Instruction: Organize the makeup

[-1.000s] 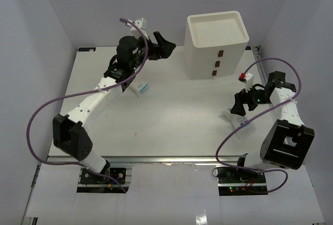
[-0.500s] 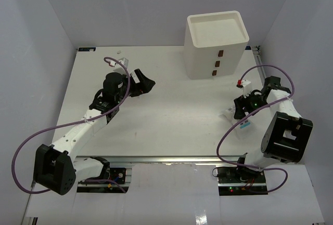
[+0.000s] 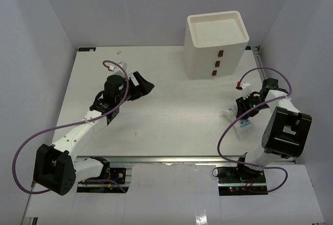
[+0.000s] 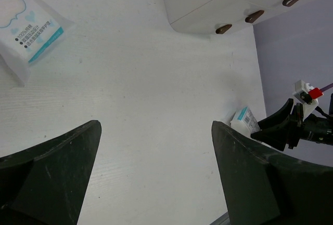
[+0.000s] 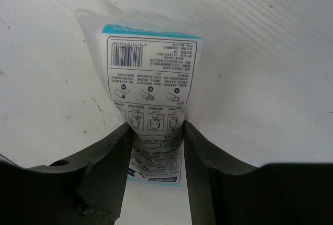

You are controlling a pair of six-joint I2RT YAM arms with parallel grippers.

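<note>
My right gripper (image 5: pixel 156 127) is shut on a clear blue-and-white printed packet (image 5: pixel 151 64), pinching its lower half against the table. In the top view the right gripper (image 3: pixel 241 109) sits at the right side of the table with the packet (image 3: pixel 229 114) under it. My left gripper (image 4: pixel 155 126) is open and empty above bare table. In the top view it (image 3: pixel 142 86) is left of centre. A second printed packet (image 4: pixel 26 27) lies beyond its left finger. Sponges, sachets and the pink tube are out of view.
The white three-drawer box (image 3: pixel 216 43) with brown handles stands at the back right, its drawers shut; it also shows in the left wrist view (image 4: pixel 229 1). A small white scrap (image 3: pixel 119 51) lies near the table's back edge. Purple walls close in both sides.
My left arm has pulled back from the far rear to left of centre, its gripper now lower over the table. My right gripper has shifted slightly rightward and come down to grip the packet.
</note>
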